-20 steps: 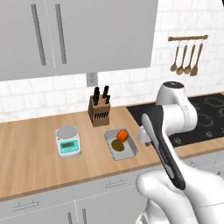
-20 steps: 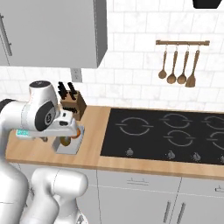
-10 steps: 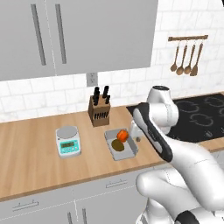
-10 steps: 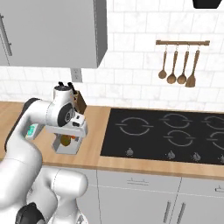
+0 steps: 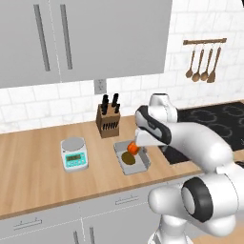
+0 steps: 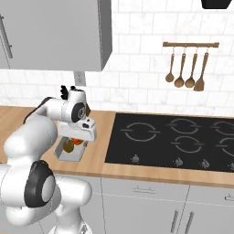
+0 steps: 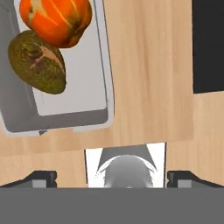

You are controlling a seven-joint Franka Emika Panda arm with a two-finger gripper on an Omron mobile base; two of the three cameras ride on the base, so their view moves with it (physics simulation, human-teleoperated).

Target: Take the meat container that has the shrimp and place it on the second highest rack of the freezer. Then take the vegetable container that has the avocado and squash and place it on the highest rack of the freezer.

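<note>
Two dark fingertips of the claw (image 7: 111,178) sit at the far edges of the hand view, spread wide with nothing between them, past the counter's front edge. From the claw, the tray (image 7: 65,100) lies toward 11 o'clock, its near rim just ahead and its right wall closest. Inside, the avocado (image 7: 37,61) and squash (image 7: 57,19) touch each other, squash farther up.

I judge the tray stiff and light, its thin walls the natural place to pinch; the right long wall is bare and nearest. Both vegetables are round and loose, so they would probably roll if the tray tips, and their weight sits toward one end.

From the left base camera, the tray (image 5: 141,164) rests on the counter at 5 o'clock from the knife block (image 5: 108,121), the arm covering its right edge. Its far end is cut off in the hand view, and the fingertips themselves are barely visible.
</note>
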